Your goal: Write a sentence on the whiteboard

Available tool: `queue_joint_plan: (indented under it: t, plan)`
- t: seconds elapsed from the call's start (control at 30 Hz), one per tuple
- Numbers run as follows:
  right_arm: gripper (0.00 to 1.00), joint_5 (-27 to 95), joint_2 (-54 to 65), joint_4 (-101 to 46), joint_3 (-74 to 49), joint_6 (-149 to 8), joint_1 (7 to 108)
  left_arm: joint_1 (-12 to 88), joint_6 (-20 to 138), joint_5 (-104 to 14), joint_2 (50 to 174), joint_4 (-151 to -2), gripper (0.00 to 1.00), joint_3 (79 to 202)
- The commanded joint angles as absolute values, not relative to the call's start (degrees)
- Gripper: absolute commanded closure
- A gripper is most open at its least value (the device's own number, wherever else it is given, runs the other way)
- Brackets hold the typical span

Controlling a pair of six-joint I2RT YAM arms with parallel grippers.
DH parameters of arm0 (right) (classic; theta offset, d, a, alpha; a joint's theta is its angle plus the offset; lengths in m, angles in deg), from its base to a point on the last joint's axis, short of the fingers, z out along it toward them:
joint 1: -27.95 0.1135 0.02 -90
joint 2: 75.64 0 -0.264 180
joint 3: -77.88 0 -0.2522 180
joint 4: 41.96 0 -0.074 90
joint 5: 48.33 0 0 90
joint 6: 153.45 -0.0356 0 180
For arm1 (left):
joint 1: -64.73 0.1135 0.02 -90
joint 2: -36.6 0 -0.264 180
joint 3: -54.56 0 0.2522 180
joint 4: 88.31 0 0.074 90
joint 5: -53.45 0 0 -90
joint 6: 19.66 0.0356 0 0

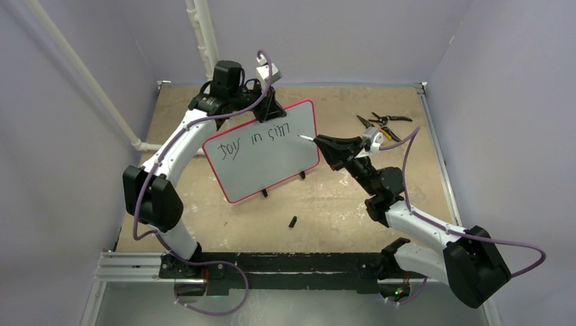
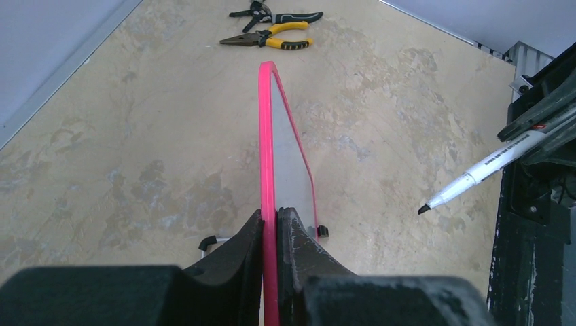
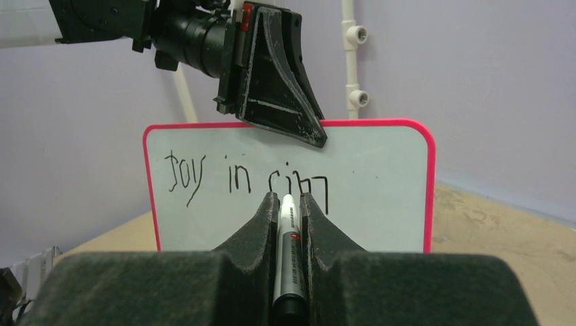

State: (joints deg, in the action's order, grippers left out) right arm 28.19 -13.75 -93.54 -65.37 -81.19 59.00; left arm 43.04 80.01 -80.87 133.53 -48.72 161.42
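The whiteboard (image 1: 272, 166) stands upright on the table on its small black feet, with a pink rim. My left gripper (image 1: 272, 109) is shut on its top edge; in the left wrist view the jaws pinch the pink rim (image 2: 270, 204). The sentence (image 3: 231, 178) reads roughly "Joy in sim" in thin black letters on one line, and it also shows in the top view (image 1: 255, 139). My right gripper (image 3: 289, 198) is shut on a grey-white marker (image 3: 289, 238), facing the board's right half. The marker tip (image 2: 424, 209) hangs a little off the board's face.
Yellow-handled pliers (image 2: 272, 41) and black cutters (image 2: 275, 13) lie at the back right of the table (image 1: 380, 125). A small black marker cap (image 1: 293, 221) lies in front of the board. A white pipe (image 1: 204, 34) runs up the back wall.
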Motion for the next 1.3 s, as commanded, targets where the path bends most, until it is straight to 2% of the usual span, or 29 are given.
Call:
queue_joint_plan:
  t: [0.0,0.2,0.4,0.87,1.27]
  plan:
    - [1.00,27.1,-12.7,-96.5,-61.8,-80.6,58.6,43.0,82.6,-81.8,132.8,-44.0,1.00,156.9]
    - [1.00,21.7,-9.2,-94.2,-57.8,-80.9,55.7,44.0,80.6,-82.9,131.2,-48.2,1.00,154.5]
    - [1.00,12.4,-4.8,-98.2,-56.4,-84.8,51.1,44.1,79.7,-84.2,131.0,-50.0,1.00,153.7]
    - [1.00,16.9,0.2,-100.0,-54.8,-84.1,51.0,44.4,80.1,-83.2,130.6,-50.0,1.00,153.5]
    - [1.00,15.5,6.5,-99.7,-48.6,-84.5,51.0,44.9,80.1,-83.7,130.6,-50.2,1.00,153.4]
